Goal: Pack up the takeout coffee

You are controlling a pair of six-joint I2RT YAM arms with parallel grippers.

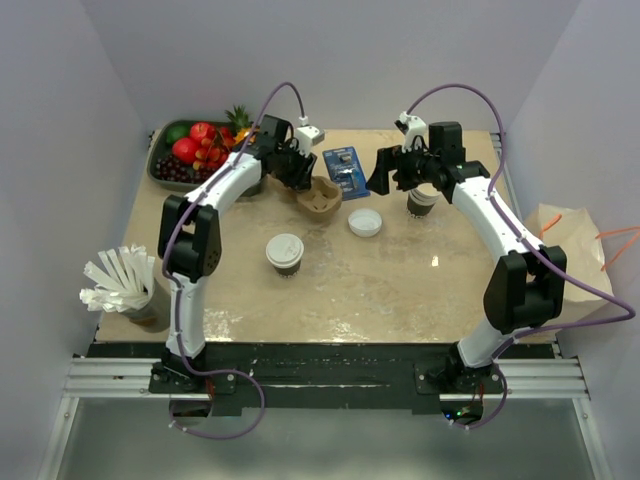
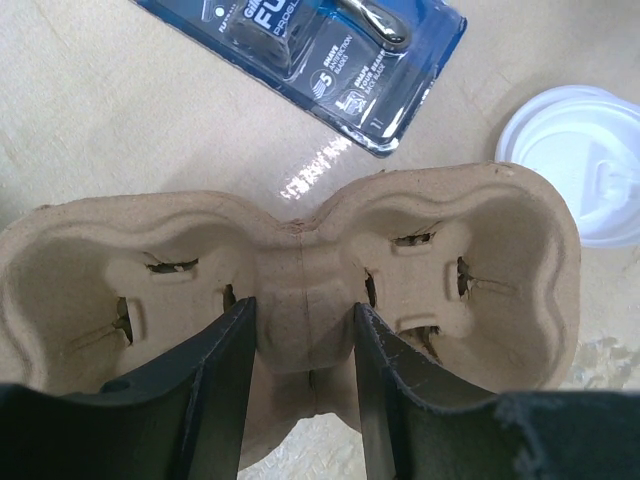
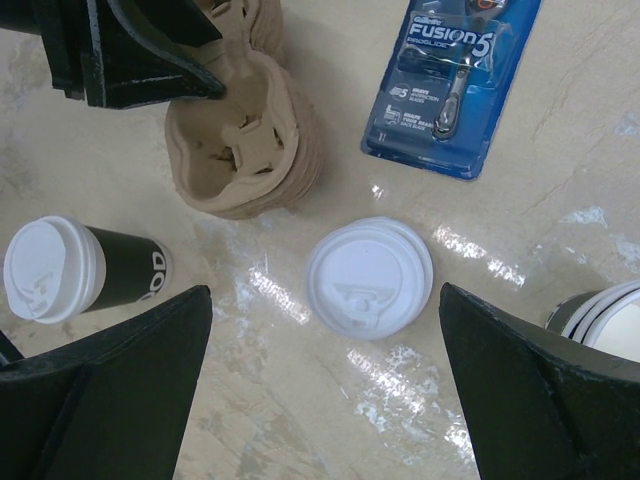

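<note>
Takeout coffee (image 1: 285, 252): dark paper cup with a white plastic lid, standing upright on the bench (image 1: 400, 290), centre-left, nearer the arm bases than the other cup goods, touched by neither tool. Beyond it, well apart: moulded-pulp cup carrier (image 2: 300, 290), two-well, both wells unfilled, held above the bench. Left tool (image 2: 305, 390): fingers set either side of the carrier's central ridge and clamped on it. Beside the carrier's right end, not touching it: loose white lid (image 3: 368, 276), lying flat. Right tool (image 3: 322, 300): jaws spread wide, grasping nothing, poised above the loose lid, which shows between the two fingers in the right wrist view. To the right of that lid: stack of lidless dark cups (image 1: 422, 200), upright, partly hidden under the right arm. Behind the carrier: blue razor blister pack (image 3: 455, 85), flat on the bench. Far left corner: tray of fruit (image 1: 153, 160), with red and green fruit, dark grapes and a pineapple top. Near left edge: holder of white paper-wrapped sticks (image 1: 120, 280). Off the bench's right edge: pale paper bag (image 1: 565, 240) with orange handles.
</note>
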